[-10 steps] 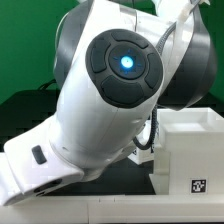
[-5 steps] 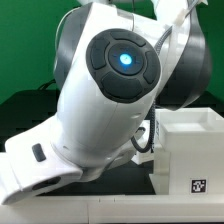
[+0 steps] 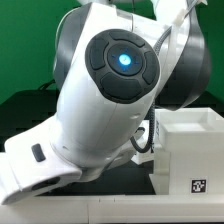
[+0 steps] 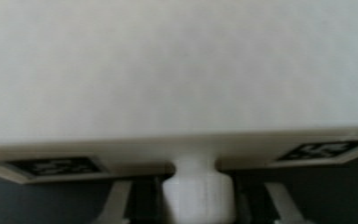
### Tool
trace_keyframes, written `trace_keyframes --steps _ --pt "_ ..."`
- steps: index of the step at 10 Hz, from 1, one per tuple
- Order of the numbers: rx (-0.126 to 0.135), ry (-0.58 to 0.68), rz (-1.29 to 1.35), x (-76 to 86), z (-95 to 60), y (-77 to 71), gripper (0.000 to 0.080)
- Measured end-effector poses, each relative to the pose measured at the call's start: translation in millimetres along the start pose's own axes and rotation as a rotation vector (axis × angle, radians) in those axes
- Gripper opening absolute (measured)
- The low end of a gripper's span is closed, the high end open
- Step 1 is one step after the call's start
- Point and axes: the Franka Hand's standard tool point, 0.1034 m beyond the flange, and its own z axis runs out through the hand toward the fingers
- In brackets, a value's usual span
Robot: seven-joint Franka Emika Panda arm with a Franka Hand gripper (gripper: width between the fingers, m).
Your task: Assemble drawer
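Where the wrist view sits closest, the gripper (image 4: 194, 203) shows only as two grey, blurred fingers (image 4: 114, 203), one on each side of a small white knob (image 4: 194, 172). Dark gaps seem to run between the knob and each finger, but the blur is too heavy to tell whether the pads touch it or stand off. So the hand brackets the knob, and I cannot tell whether it grips.

The knob is rounded, with a narrower neck, and it juts from the front face of a white tray (image 4: 176, 70). Two black-and-white square tags (image 4: 51, 165) are set on that face, one to each side of the knob. Beyond it, the tray's flat, smooth, matte plastic fills the rest of the picture.

The exterior view shows none of this, because the arm (image 3: 60, 150) blocks the hand, the knob and the tray. Nearest the camera is its glossy white shell, which curves around a round black cap with a glowing blue light (image 3: 126, 62). Past it, at the exterior view's right, a white box (image 3: 185, 150) with straight walls and an open top stands on a dark surface (image 3: 115, 192). It carries one square tag (image 3: 196, 185) on its near side. I cannot tell whether this box is the part seen at the wrist. A green backing (image 3: 15, 108) lies farthest off.
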Motion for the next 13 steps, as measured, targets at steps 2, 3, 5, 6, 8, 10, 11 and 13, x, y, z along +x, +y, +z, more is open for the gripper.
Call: trace_keyframes --steps 2,3,5,6,8,10,11,13 --pt "0.000 0.000 0.005 0.6 -1.8 -1.6 0.0166" --pt "-0.001 0.007 0.010 1.3 -6.3 -2.8 0.0166" --pt "0.030 0.007 0.040 -11.8 -25.0 -4.9 0.0166" --pt "0.043 0.029 0.054 -18.7 -39.1 -0.4 0.0166" --pt "0.058 0.169 0.096 -36.3 -63.9 10.5 0.0167" --pt "0.008 0.325 0.113 -28.8 -70.5 19.9 0.0167" --pt "-0.001 0.364 0.122 -30.7 -69.9 22.2 0.0167" --pt "0.044 0.520 0.185 -32.5 -87.8 18.2 0.0167"
